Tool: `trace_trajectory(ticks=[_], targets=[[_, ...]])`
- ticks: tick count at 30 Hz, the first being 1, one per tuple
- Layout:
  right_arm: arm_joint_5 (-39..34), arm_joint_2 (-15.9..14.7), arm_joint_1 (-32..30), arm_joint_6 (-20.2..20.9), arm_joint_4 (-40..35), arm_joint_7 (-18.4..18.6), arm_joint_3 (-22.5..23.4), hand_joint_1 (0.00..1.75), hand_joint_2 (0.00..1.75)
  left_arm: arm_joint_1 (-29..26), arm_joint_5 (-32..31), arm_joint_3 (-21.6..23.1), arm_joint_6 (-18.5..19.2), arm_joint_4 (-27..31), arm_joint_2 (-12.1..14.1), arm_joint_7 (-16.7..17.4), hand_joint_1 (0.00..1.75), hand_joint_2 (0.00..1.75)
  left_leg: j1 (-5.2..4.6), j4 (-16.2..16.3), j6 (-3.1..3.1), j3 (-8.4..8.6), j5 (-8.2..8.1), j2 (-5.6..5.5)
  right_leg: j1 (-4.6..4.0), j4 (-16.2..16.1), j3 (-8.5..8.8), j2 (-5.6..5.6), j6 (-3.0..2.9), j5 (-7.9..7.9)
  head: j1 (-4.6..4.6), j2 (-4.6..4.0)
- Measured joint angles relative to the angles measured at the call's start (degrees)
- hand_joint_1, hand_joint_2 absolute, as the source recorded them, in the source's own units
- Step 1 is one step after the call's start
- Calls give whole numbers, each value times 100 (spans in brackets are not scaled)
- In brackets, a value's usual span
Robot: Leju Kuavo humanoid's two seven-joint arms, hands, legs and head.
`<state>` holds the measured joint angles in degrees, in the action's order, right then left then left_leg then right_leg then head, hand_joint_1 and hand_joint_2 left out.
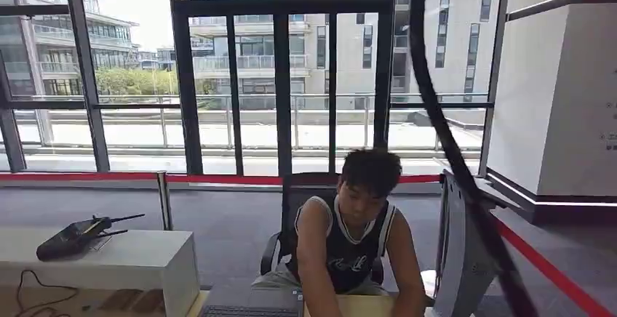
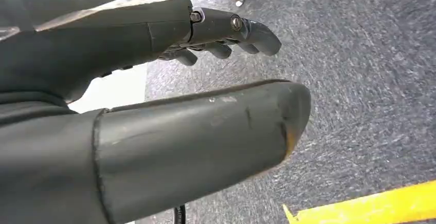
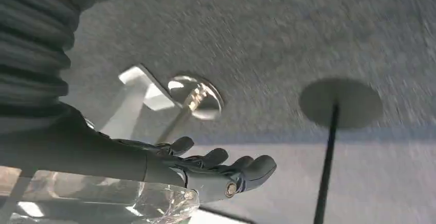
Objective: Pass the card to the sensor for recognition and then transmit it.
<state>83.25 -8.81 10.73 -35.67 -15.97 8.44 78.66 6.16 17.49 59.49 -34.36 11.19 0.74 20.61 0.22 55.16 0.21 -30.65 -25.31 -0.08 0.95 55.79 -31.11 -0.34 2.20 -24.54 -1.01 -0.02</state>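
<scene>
Below my left hand (image 2: 169,106) I see grey carpet (image 2: 370,80) and a yellow floor stripe (image 2: 370,206); its fingers (image 2: 226,36) are stretched out and apart, holding nothing. Under my right hand (image 3: 169,165), equally spread and empty, lie carpet, a round stand base (image 3: 342,102) and a shiny metal foot (image 3: 198,96). Ahead, a person (image 1: 353,244) sits at a desk (image 1: 364,307); I cannot tell where the card is.

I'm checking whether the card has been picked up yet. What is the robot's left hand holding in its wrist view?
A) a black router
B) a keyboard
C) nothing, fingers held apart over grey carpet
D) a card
C: the left hand holds nothing, its thumb and darker fingers apart, with grey carpet and a yellow floor stripe beyond them.
</scene>
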Motion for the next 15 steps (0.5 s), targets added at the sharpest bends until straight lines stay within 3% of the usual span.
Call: trace_trajectory(ticks=[5,6,15], targets=[[24,42,-6,424,336,168,74,0,175,1,-90,2,53,0,2,-131,0,0,0,0,-1,1,1,-1,0,1,3,-1,-1,-1,-4,0],[33,55,-10,480,386,168,83,0,0,1,-96,2,61,0,2,-135,0,0,0,0,-1,2,1,-1,0,1,3,0,-1,-1,-2,0],[168,157,-17,865,653,181,85,0,0,1,-157,2,57,0,2,-168,0,0,0,0,0,2,1,-1,0,1,3,0,-1,-1,-4,0]])
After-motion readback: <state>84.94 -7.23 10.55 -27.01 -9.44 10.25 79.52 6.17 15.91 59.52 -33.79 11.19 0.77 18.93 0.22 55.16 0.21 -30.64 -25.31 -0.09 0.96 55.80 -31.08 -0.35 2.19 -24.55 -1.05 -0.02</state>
